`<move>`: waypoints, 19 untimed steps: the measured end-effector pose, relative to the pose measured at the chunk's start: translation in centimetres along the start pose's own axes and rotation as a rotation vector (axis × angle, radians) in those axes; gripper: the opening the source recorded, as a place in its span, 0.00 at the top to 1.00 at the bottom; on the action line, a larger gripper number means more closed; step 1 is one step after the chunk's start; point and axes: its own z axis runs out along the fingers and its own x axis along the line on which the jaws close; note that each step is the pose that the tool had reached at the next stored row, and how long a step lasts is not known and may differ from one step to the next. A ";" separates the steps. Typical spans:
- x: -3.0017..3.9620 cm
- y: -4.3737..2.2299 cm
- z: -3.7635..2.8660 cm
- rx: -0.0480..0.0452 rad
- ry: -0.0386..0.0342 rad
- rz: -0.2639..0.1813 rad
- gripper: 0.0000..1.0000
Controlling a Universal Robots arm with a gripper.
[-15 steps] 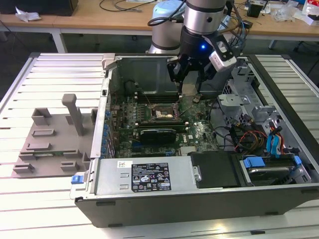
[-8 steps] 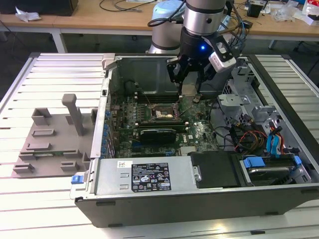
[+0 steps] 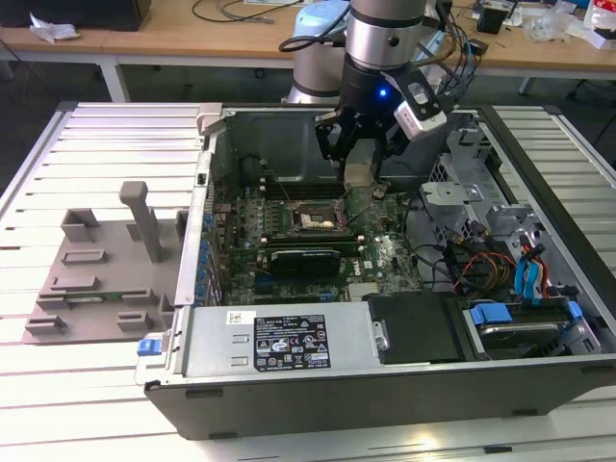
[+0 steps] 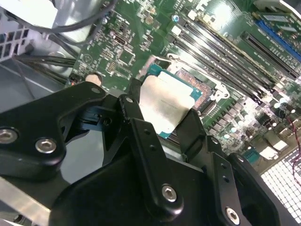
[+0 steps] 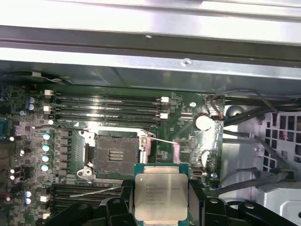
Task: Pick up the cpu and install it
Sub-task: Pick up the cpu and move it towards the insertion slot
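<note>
Printed across the lid of the cpu [image 5: 161, 193]: a few lines of small dark text, too fine to read. On the near wall of the case [image 3: 212, 346], a white label [image 3: 291, 342] with black blocks and marks (likewise too small to make out)

Otherwise a flat square chip, with a dull silver-grey metal top ringed by a thin green edge. Paler and glossier on the cpu [image 4: 164, 106] in the second wrist view, where light falls across the lid

Clenched on two opposite sides by the black fingers [image 5: 116, 209] of the gripper [image 5: 161, 209], lid facing up. Same grasp in the second wrist view, with the gripper [image 4: 162, 117] closed around the chip

Held in the air inside the open case, above the green board [image 5: 188, 117]. Just beside the socket [image 5: 113, 157], not seated in it, with one edge overlapping a corner of the socket's frame in the first wrist view. Uncovered there, a dark contact field inside a silver frame. Beyond that, a row of black memory slots [image 5: 108, 106]

In the exterior view, gripper [image 3: 358, 159] lowered into the case, cpu [image 3: 358, 173] as a pale patch between the fingers, socket [image 3: 313, 219] just to the exterior view's left of it
</note>
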 end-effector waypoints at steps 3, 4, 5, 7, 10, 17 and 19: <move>0.82 0.05 0.09 0.0003 0.0001 0.000 0.45; 1.02 0.06 0.11 0.0001 0.0001 0.000 0.45; 1.23 0.07 0.12 0.0002 0.0001 0.000 0.45; 1.64 0.10 0.14 0.0001 0.0001 0.000 0.45; 2.27 0.13 0.16 0.0001 0.0001 0.000 0.45; 2.89 0.17 0.18 0.0002 0.0001 0.000 0.45; 2.90 0.17 0.19 0.0001 0.0001 0.000 0.45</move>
